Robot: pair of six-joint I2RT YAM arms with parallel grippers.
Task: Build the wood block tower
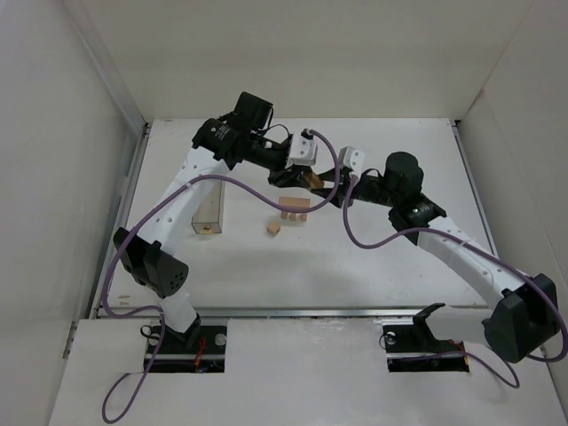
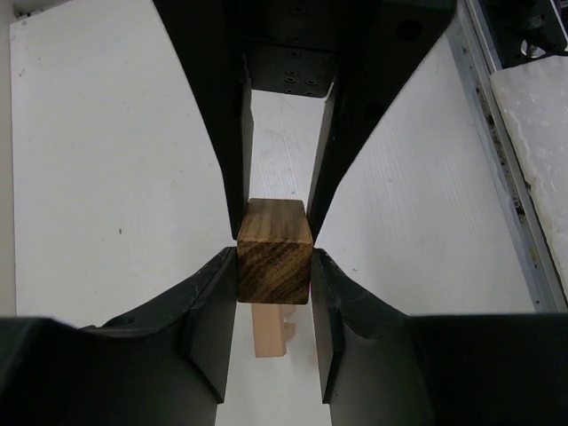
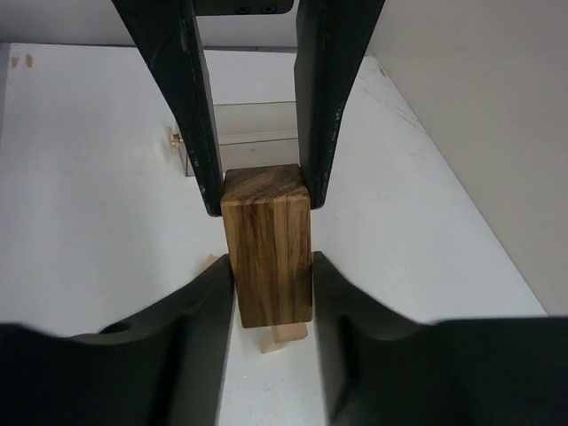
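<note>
- Your left gripper [image 2: 273,286] is clamping one end of a dark-grained wood block [image 2: 273,251].
- Your right gripper [image 3: 271,293] is squeezing the same block's other end.
- You are holding it in the air over the tan tower [image 1: 294,209].
- A small cube [image 1: 274,229] is lying near the tower.

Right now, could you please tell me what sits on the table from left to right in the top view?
light wooden box → loose wood block → block stack; the block held aloft isn't on the table, so it is omitted.
</note>
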